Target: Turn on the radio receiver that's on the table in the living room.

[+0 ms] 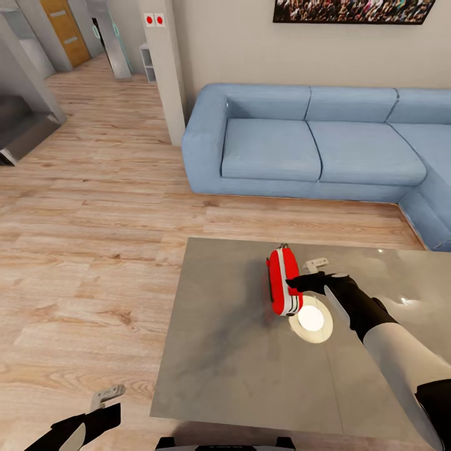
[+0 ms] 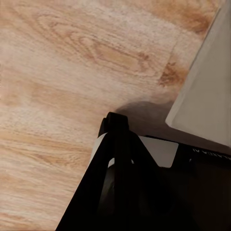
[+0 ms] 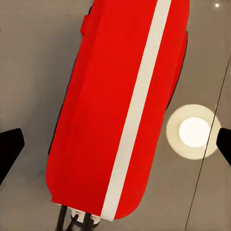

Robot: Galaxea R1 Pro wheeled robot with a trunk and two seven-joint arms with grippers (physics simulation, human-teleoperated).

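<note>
Red radio receiver (image 1: 284, 282) on grey table (image 1: 225, 363), right tool (image 1: 305, 283) spread wide above it.

Even, bright, diffuse render lighting; soft shadows, one glare spot on the glossy top.

Head view: a round ceiling-light reflection (image 1: 311, 320) is seen right of centre on the table (image 1: 238, 351), with smaller specular dots at the right edge of the frame. A faint dark smudge of shadow is cast left of the radio receiver (image 1: 283, 281). The wood floor (image 1: 94, 250) is lit uniformly. Wide-angle stretch is noted at the corners. Slight compression softness throughout. Left wrist view: a soft shadow is cast on the floor at centre frame; the lower part is dark. Right wrist view: the reflection is repeated at centre right; the red surface is saturated and flatly lit.
</note>
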